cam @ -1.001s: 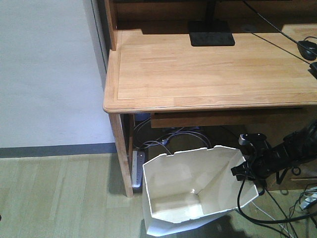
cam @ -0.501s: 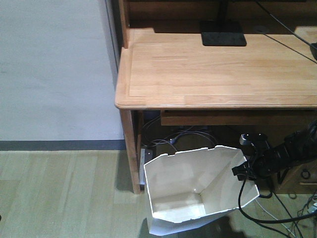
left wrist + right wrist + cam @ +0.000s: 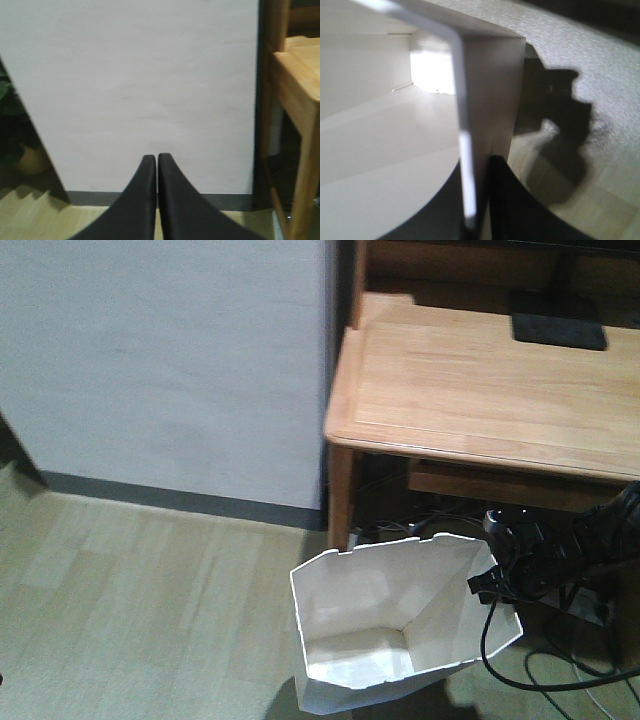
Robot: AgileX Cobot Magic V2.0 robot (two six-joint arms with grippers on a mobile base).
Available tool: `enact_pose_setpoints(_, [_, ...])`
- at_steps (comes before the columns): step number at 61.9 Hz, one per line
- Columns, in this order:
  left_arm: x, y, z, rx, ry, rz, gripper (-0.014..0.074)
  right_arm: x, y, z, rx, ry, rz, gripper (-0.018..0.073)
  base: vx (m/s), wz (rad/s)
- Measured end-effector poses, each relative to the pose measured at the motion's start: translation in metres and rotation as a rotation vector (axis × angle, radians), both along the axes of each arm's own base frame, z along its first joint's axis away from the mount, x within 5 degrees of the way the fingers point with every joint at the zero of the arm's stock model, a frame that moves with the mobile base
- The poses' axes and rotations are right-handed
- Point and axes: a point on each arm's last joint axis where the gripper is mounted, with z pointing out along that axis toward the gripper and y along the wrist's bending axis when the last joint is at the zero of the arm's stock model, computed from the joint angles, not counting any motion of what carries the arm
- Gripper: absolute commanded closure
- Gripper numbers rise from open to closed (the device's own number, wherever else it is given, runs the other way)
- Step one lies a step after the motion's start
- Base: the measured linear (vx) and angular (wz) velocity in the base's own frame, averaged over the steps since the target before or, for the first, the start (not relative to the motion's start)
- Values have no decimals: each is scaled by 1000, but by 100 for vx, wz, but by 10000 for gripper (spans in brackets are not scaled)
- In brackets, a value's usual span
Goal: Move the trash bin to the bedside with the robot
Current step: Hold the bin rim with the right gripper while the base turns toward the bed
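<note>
Right gripper point(image 3: 487, 585) is closed on the right side of the trash bin point(image 3: 350, 590), pinching its thin white wall at the rim. The right wrist view shows how it holds point(image 3: 477, 167): one black finger point(image 3: 440, 210) lies inside against the cream inner face, the other outside, with the bin's wall point(image 3: 490, 75) squeezed between them. The left gripper point(image 3: 157, 159) has its two black fingers pressed together with nothing between them, and it faces the white wall point(image 3: 140, 90).

The trash bin sits low in the front view, over the pale wood floor point(image 3: 140, 600), just in front of the left leg of the wooden desk point(image 3: 480, 380) and near the grey baseboard point(image 3: 180, 498). Its angular mouth opens toward the camera, and its inside holds nothing. Whether its base touches the floor I cannot tell. Black cables point(image 3: 520, 680) loop from the arm beside the bin's right edge. A flat black stand point(image 3: 558, 318) rests on the desk top.
</note>
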Motion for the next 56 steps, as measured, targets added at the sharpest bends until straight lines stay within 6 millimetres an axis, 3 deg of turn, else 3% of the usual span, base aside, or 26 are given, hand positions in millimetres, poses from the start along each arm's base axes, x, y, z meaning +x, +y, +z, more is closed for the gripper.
enact_pose_setpoints(56, [0,0,0,0,0,0,602,0,1,0,7,1,1,566,-2,45])
